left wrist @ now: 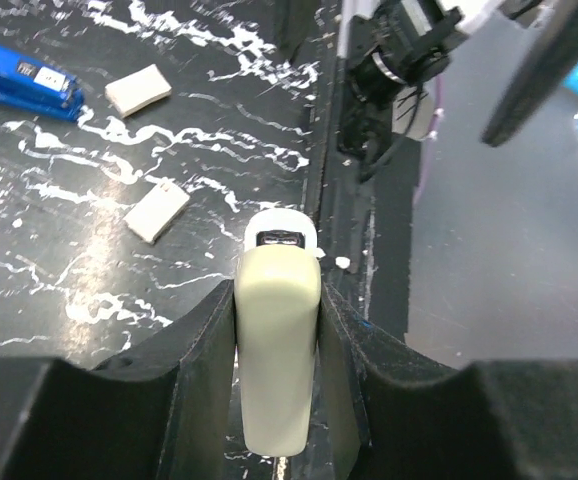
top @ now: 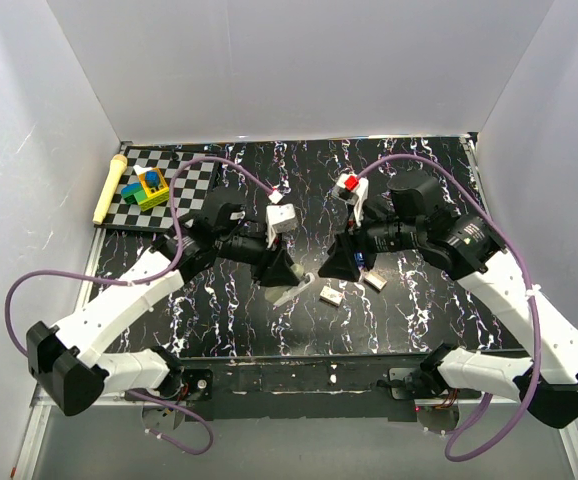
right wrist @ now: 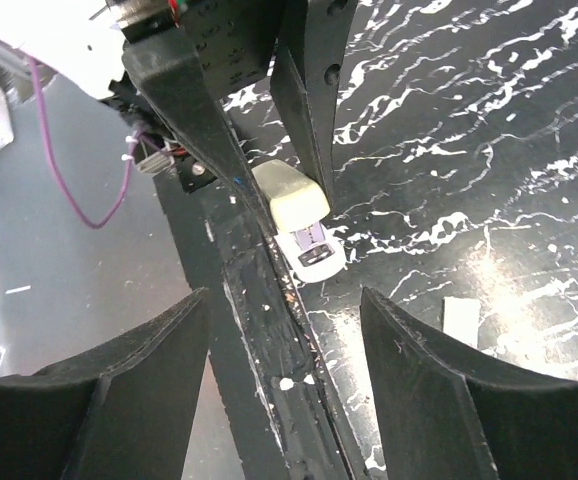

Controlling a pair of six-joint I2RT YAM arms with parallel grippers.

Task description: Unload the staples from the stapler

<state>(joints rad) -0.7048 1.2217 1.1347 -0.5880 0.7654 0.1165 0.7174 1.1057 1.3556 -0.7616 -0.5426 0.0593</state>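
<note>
A cream-white stapler [left wrist: 277,330] is clamped between the jaws of my left gripper [left wrist: 279,400], nose pointing out over the table. From above, the stapler [top: 289,292] juts from the left gripper [top: 275,272] toward the right gripper. In the right wrist view the same stapler [right wrist: 297,208] shows with its white base and metal nose. My right gripper [right wrist: 284,400] stands open just short of it, holding nothing; from above it [top: 337,264] faces the left one. Two pale blocks lie on the marbled table.
A blue stapler [left wrist: 19,78] lies on the table beyond the pale blocks. A checkered mat [top: 184,195] with toy blocks [top: 147,187] and a pale stick [top: 107,188] sit at the back left. The table's black front rail [right wrist: 269,330] runs under both grippers. White walls close in three sides.
</note>
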